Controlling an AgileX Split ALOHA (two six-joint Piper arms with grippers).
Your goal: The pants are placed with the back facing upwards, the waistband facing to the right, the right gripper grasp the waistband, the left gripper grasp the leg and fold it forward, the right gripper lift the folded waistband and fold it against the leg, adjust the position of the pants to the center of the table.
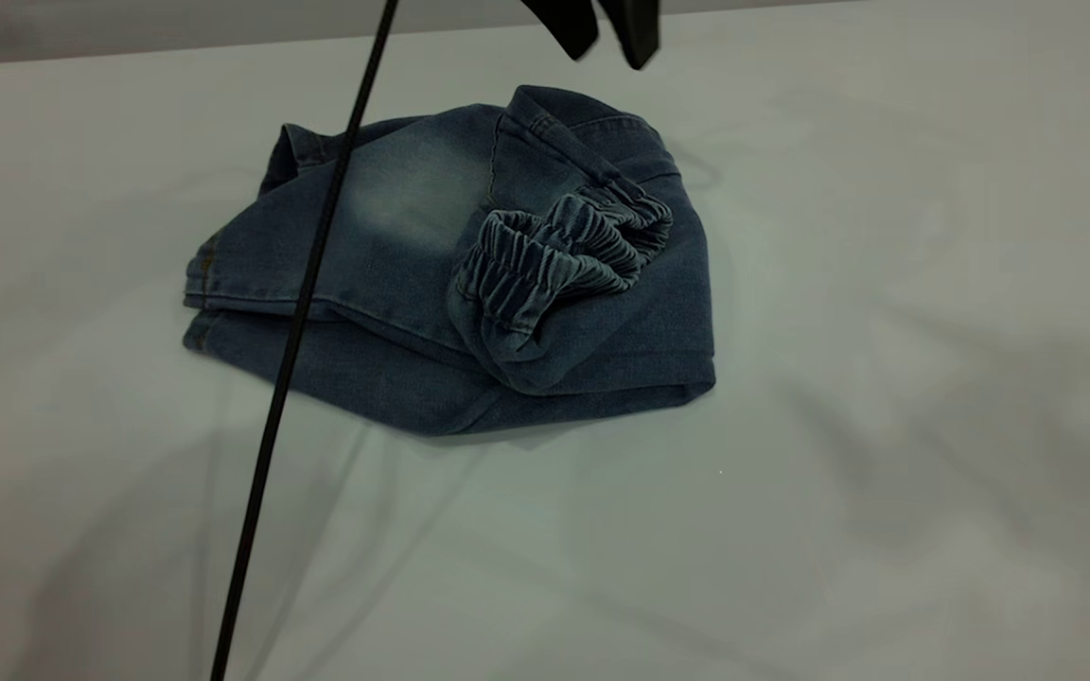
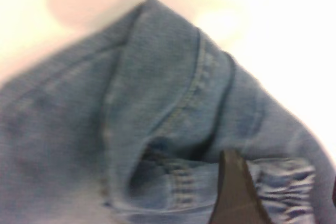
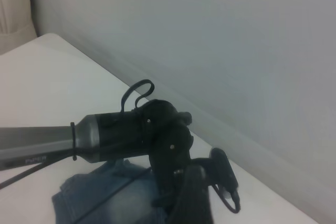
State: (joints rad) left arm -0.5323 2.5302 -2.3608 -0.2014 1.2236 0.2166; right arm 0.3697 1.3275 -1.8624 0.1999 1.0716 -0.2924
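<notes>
Hovering open-jawed over the crumpled pants, the left gripper is empty; we are judging both folds still to do, with centring on the table after them.

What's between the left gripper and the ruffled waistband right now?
In the exterior view, only crumpled denim of the pants: the open left gripper hangs above their far edge, clear of the waistband.
</notes>
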